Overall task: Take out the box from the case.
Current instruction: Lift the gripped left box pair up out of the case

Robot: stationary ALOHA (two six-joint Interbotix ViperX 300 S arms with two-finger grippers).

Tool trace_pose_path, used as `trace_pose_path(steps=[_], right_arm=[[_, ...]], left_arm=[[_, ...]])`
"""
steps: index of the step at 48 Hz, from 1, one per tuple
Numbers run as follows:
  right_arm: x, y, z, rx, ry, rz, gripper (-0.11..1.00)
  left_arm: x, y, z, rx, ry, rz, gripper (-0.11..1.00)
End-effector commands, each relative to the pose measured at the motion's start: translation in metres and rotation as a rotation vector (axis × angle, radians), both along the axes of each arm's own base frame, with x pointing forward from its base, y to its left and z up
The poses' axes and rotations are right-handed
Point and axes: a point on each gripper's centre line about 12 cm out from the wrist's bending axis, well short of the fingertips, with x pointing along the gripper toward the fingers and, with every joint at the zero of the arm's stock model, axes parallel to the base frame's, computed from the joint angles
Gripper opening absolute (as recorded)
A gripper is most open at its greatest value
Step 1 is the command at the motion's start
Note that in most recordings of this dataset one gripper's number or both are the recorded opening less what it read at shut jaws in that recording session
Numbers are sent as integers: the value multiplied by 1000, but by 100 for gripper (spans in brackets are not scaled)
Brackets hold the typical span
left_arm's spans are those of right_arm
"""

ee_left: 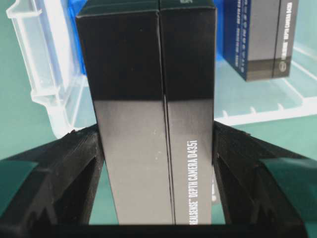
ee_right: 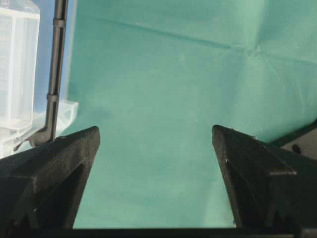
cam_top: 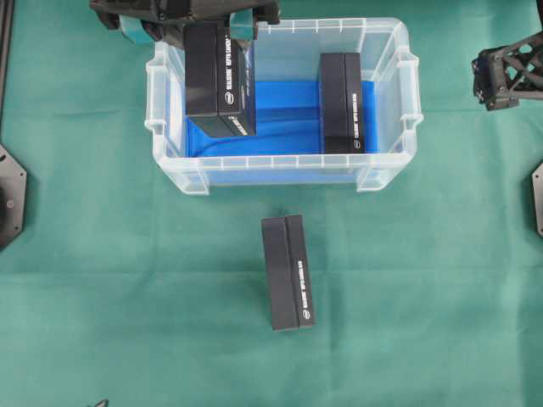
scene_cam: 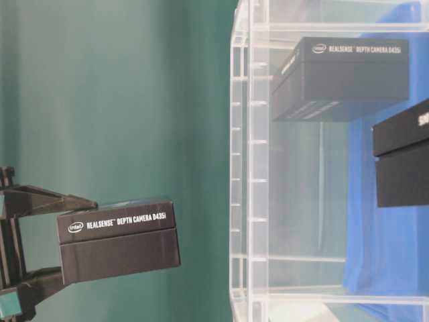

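My left jaws (ee_left: 156, 148) are clamped on a black box (ee_left: 148, 109) by its long sides, w/ it lifted above the case (cam_top: 386, 170) at the left end; that side grip keeps it from tipping and clear of the rim. A 2nd box (cam_top: 341, 103) is on the blue cloth (cam_top: 284, 119) inside, right end. A 3rd box (cam_top: 287, 271) already lies on the worktop (cam_top: 441, 280) in front. My right jaws (ee_right: 156, 148) are wide apart, holding nothing, parked well off to the right, out of the way.
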Motion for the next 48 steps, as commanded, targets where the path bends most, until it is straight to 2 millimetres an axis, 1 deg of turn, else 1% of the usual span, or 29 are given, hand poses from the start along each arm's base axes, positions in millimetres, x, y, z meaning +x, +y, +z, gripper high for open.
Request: trace_pose_path(steps=[1,48], right_arm=[[1,-1,5,-10,-19,3,91],[0,-2,5,-24,-15,2,91]], left_arm=[[-4,-1,15,15,-39,-3,61],[-9,1,12,12,-25,3,61]])
